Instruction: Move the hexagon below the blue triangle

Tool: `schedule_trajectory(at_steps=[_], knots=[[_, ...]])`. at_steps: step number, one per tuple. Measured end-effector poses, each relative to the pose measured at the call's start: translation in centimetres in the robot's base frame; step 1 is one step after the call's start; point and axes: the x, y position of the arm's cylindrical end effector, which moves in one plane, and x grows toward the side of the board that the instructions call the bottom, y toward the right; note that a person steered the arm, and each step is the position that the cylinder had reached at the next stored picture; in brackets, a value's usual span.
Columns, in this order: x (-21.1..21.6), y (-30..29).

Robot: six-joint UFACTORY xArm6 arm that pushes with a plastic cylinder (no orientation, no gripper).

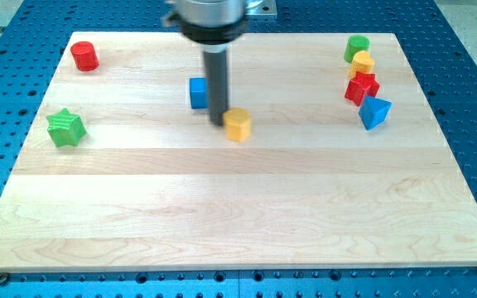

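On the pale wooden board (238, 215), my tip (219, 122) presses against the left side of the yellow hexagon block (238, 124), near the board's middle; a bare rod, it grips nothing. The push looks under way. Next: drive it rightward and slightly downward, to below the blue triangular block (373, 112) at right.

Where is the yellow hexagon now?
The yellow hexagon sits just above board centre, touching my tip on its right, with the blue cube upper-left.
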Motion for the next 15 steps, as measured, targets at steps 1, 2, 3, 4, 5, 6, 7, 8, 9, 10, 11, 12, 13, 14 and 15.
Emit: schedule_trajectory(at_steps=[1,2,3,4,5,6,7,8,9,10,11,12,13,14,15], knots=[[0.8,6.0],[0.5,1.3],[1.6,0.8],[3.9,2.0],[5.6,0.7],[6.1,5.7],[5.4,12.5],[6.7,10.8],[9.2,10.9],[9.2,15.1],[7.6,18.6],[7.3,17.9],[8.0,14.6],[7.1,13.1],[3.8,12.2]])
